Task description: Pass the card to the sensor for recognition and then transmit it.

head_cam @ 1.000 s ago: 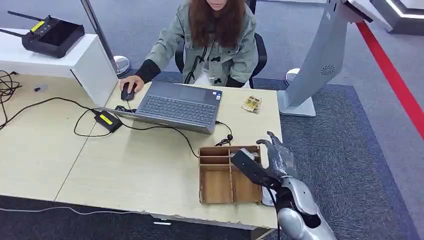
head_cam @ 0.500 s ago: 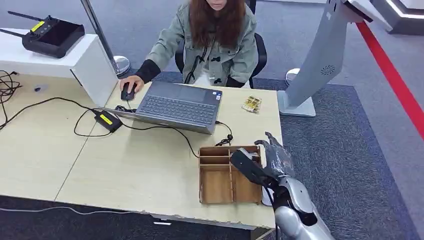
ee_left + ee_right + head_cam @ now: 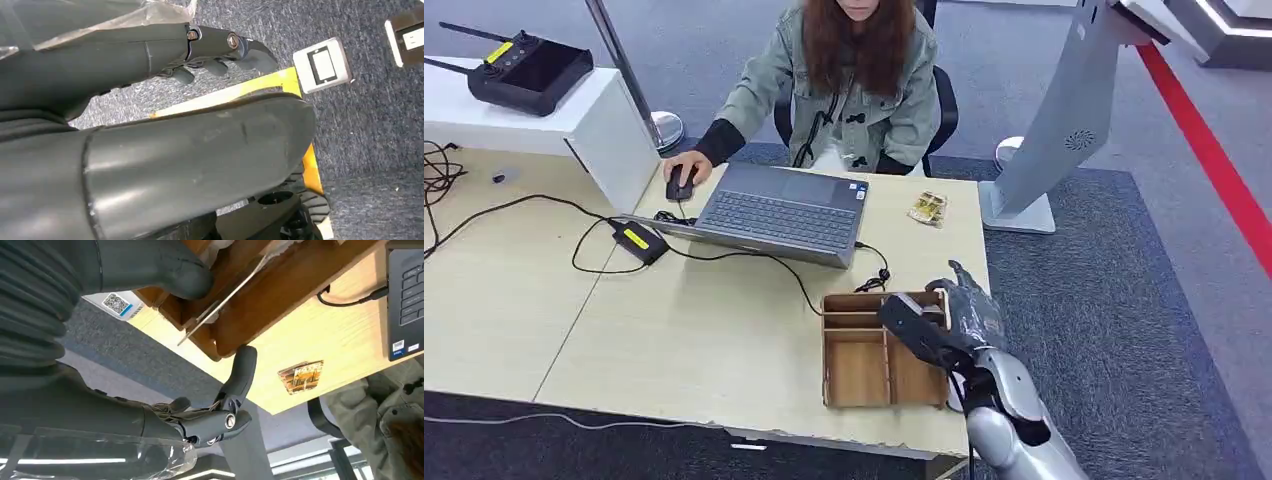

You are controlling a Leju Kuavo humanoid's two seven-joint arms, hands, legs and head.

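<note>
A wooden divided box (image 3: pixel 856 365) stands near the table's front right corner. In the right wrist view a thin card (image 3: pixel 225 299) stands edge-on inside the box (image 3: pixel 280 295), leaning on a wall. My right hand (image 3: pixel 944 318) hovers over the box's right end, holding nothing. Its thumb (image 3: pixel 185 277) is just beside the card and its fingers (image 3: pixel 239 375) reach past the box's outer wall. A grey sensor kiosk (image 3: pixel 1064 120) stands on the carpet beyond the table's right end. My left hand (image 3: pixel 125 60) hangs over the floor, empty, fingers loosely apart.
A person (image 3: pixel 844 80) sits across the table using a laptop (image 3: pixel 779 210) and mouse. Cables and a black charger (image 3: pixel 639 240) lie left of the box. A gold packet (image 3: pixel 927 208) lies at the far right. A white QR-code tag (image 3: pixel 116 302) lies beside the box.
My right hand has edged slightly left and forward over the box's right end. The person, laptop and box have not moved.
</note>
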